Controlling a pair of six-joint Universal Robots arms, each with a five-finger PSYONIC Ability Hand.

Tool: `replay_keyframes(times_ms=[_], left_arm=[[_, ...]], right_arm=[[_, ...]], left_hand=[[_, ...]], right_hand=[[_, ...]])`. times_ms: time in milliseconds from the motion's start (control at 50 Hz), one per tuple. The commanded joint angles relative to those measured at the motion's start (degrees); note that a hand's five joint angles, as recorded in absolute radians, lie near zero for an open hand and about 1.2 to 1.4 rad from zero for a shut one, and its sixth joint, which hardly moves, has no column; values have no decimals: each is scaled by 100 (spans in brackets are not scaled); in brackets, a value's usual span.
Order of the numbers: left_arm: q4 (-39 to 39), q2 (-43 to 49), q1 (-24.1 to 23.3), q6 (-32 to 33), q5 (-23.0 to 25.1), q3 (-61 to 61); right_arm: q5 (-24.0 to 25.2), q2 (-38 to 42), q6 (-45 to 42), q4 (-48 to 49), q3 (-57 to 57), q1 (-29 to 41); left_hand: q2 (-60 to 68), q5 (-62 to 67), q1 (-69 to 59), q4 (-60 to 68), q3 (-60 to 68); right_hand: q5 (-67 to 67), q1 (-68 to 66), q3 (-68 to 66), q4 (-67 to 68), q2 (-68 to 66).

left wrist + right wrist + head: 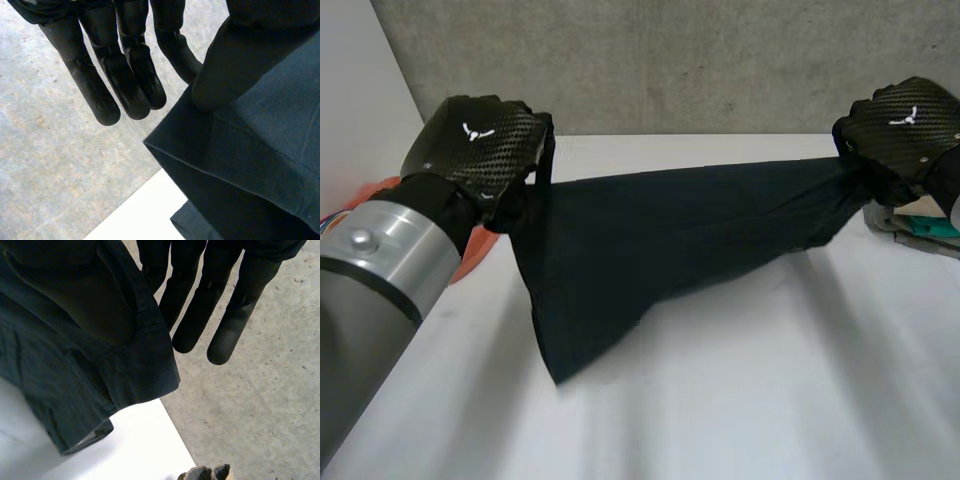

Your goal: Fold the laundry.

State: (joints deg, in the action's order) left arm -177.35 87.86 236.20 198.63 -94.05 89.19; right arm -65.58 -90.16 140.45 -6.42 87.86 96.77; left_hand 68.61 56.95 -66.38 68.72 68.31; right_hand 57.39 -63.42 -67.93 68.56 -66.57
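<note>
The left hand [480, 140] and right hand [905, 120] are holding the dark garment [660, 235] stretched out above the white table [770, 400]. Each is pinching one end under its thumb, fingers straight. One corner is hanging down toward the table.

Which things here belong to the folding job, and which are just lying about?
Job: dark garment, pinched at opposite ends by left hand and right hand; white table.
Lying about: orange object beside the left hand; grey-teal heap beside the right hand.
</note>
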Motion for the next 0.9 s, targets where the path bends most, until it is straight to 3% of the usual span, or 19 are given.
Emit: replay_keyframes(times_ms=[20,120,300,440,540,620,740,780,820,900], left_arm=[[-54,467,-22,44,-8,186],[-124,1188,-4,131,10,2],[-818,2788,101,553,27,-1122],[-897,3167,180,589,80,-1545],[-1222,3053,181,536,177,-1879],[-2038,2640,207,580,203,-2098],[-4517,2534,347,553,510,-2942],[-5183,2578,487,510,589,-3153],[-5353,2586,655,352,625,-3206],[-5108,2560,726,-272,660,-3040]], right_arm=[[-25,278,-9,-158,20,35],[-182,1016,-36,-167,-76,43],[-929,2333,-88,-149,-910,254],[-991,2582,-62,96,-1122,333],[-1026,2556,122,1202,-1210,430],[-1000,2249,762,2265,-1254,588],[-1052,1835,1809,4619,-1491,615],[-1123,1940,2405,5935,-1413,597],[-1114,2028,2644,6458,-1342,649],[-1044,2177,2636,6137,-1307,659]], left_hand=[[1139,1305,-1362,1128,1169],[1139,1305,-1362,1128,1169],[1139,1305,-1362,1128,1169],[1139,1305,-1362,1128,1169],[1139,1305,-1362,1128,1169],[1139,1305,-1362,1128,1169],[1139,1305,-1362,1128,1169],[1139,1305,-1362,1128,1169],[1139,1305,-1362,1128,1169],[1139,1305,-1362,1128,1169]], right_hand=[[1261,-1658,-1207,1144,-1343],[1261,-1658,-1207,1144,-1343],[1261,-1658,-1207,1144,-1343],[1261,-1658,-1207,1144,-1343],[1261,-1658,-1207,1144,-1343],[1261,-1658,-1207,1144,-1343],[1261,-1658,-1207,1144,-1343],[1261,-1658,-1207,1144,-1343],[1261,-1658,-1207,1144,-1343],[1261,-1658,-1207,1144,-1343]])
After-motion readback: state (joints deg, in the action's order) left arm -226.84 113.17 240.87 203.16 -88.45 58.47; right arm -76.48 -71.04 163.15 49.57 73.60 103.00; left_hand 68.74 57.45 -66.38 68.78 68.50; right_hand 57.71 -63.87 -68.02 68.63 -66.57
